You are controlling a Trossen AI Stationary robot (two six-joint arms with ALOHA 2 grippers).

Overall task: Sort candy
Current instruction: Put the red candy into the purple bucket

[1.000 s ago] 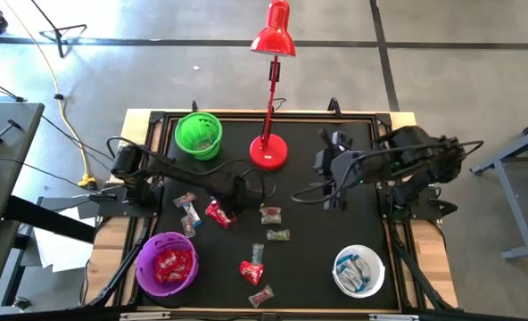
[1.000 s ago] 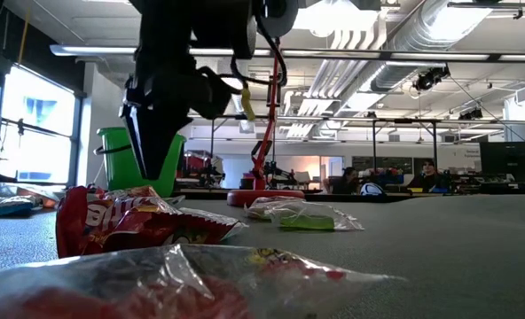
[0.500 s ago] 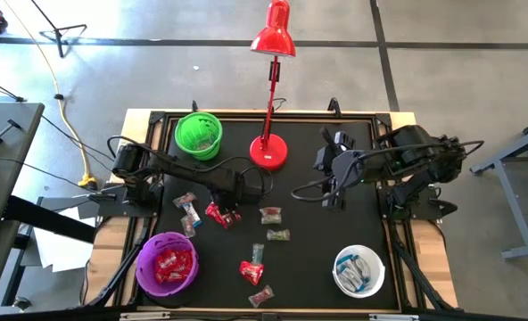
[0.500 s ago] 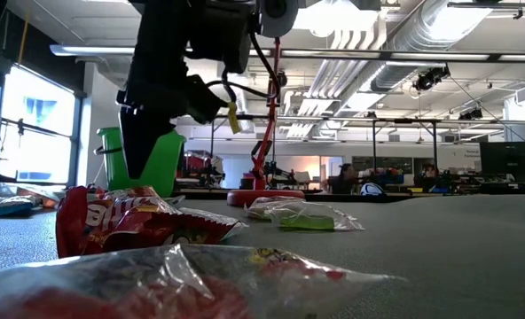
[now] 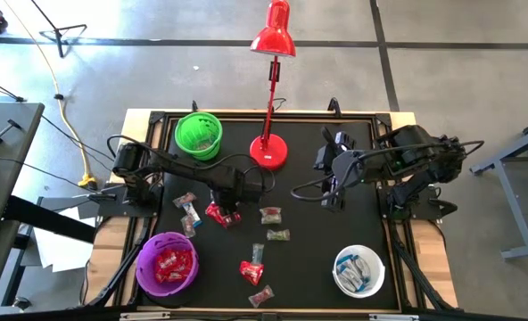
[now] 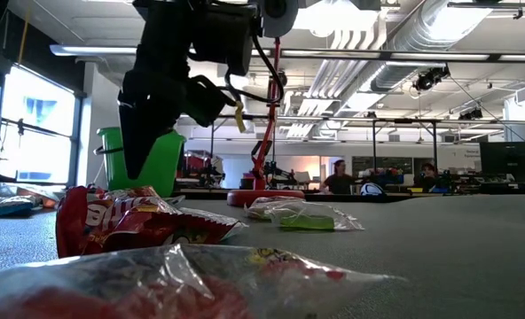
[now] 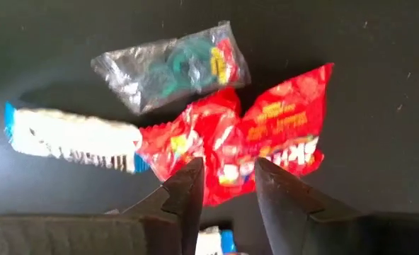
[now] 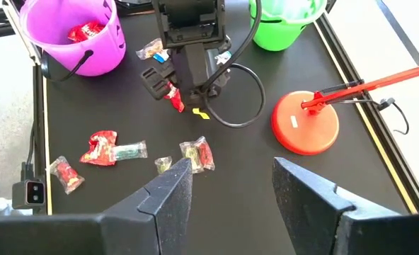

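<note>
Left gripper (image 7: 224,185) poised over a red candy (image 7: 255,145), jaws apart; nothing held.

We note the table (image 5: 317,267) carries three bowls: green (image 5: 198,134) far left, purple (image 5: 167,264) near left, white (image 5: 358,270) near right. Loose candy lies mid-table. The right gripper (image 8: 227,185) waits at the far right, jaws wide, empty. In our judgement, the left fingers (image 7: 188,191) should straddle the red wrapper's narrow middle, drop squarely, and avoid the blue-and-white candy (image 7: 71,138) touching it and the clear candy (image 7: 170,67) just beside.
</note>
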